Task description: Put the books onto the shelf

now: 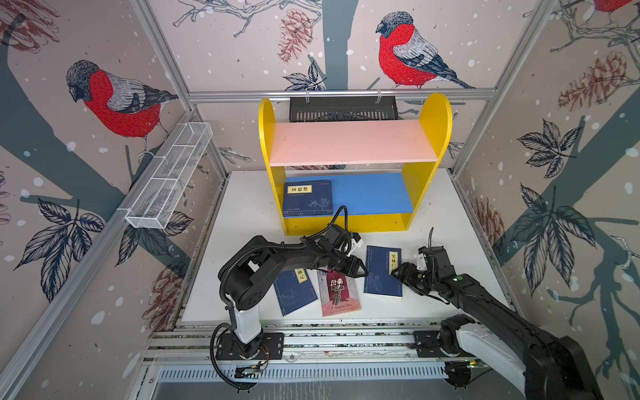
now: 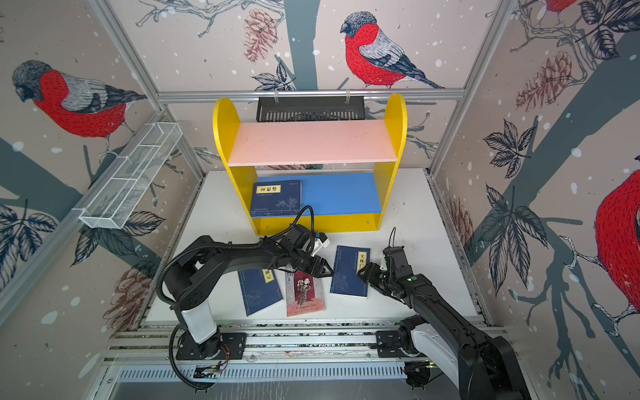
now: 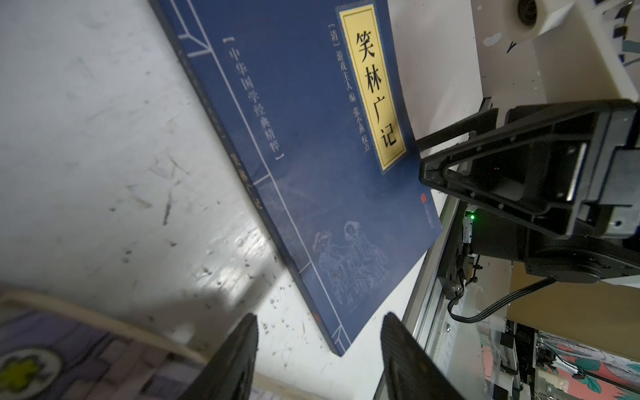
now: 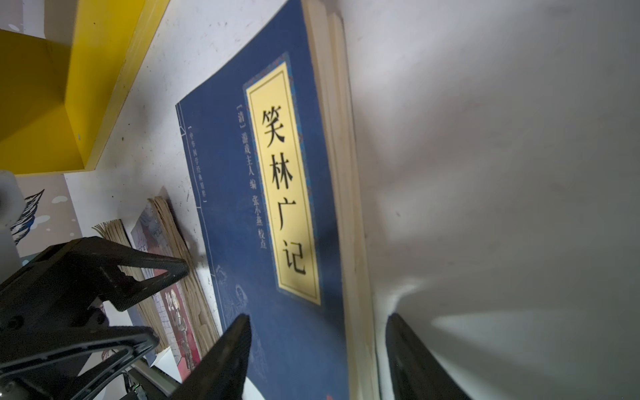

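black left arm (image 1: 273,254) and right arm (image 1: 485,298), white base links (image 1: 246,322) (green lights (image 1: 456,278)), triangular-framed left hand (image 1: 362,270)

The shelf (image 1: 346,223) stands at the back of the worktop (image 1: 249,214), the shelved book (image 1: 307,198) lying at the left end of its lower board (image 1: 374,194). Before it lie the left book (image 1: 294,294), middle book (image 1: 341,298) and right book (image 1: 381,277), side by side.

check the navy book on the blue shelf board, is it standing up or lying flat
Lying flat. The navy book shows its whole front cover and yellow label facing up on the blue lower board.
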Motion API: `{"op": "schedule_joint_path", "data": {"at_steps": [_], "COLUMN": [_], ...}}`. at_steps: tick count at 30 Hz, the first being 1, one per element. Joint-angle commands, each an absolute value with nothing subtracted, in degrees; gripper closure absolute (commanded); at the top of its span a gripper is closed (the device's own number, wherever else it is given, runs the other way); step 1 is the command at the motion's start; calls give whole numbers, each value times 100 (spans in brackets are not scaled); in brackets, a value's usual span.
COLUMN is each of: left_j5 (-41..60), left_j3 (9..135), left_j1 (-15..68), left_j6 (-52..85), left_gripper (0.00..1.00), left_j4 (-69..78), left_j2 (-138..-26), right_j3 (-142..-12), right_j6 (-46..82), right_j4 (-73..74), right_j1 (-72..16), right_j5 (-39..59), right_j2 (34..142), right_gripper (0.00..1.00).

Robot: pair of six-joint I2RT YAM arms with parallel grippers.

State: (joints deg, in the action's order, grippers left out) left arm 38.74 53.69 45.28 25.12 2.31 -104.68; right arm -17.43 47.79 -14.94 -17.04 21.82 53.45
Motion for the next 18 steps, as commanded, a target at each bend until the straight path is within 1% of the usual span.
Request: {"op": "schedule_joint_path", "data": {"at_steps": [1, 5, 8, 13, 15, 18], "left_j5": [4139, 4228, 4333, 4601, 4627, 4653], "left_j3": [5490, 5513, 5558, 5615, 5615, 5642], "left_j1": [4562, 4570, 4578, 4619, 4630, 4640], "left_j6": [2457, 2481, 2448, 2411, 2402, 2423], "left_gripper": [42, 43, 43, 44, 44, 45], "left_j4": [308, 351, 343, 358, 410, 456], "left_j2": [-10634, -10744, -10847, -11153, -11235, -11302], "right_j3": [-1680, -1662, -1627, -1567, -1531, -1505], "right_j6": [4654, 4623, 4631, 4573, 4562, 4542], "right_j4": [-1286, -1227, -1099, -955, -898, -830], "right_j1": [-1642, -1580, -1571, -1562, -1564, -1566], "right_j5": [2354, 2438, 2538, 2692, 2780, 2896], "right_j2": [5358, 5362, 5371, 5491, 5528, 5498], "right_gripper": [37, 38, 40, 42, 45, 51]}}
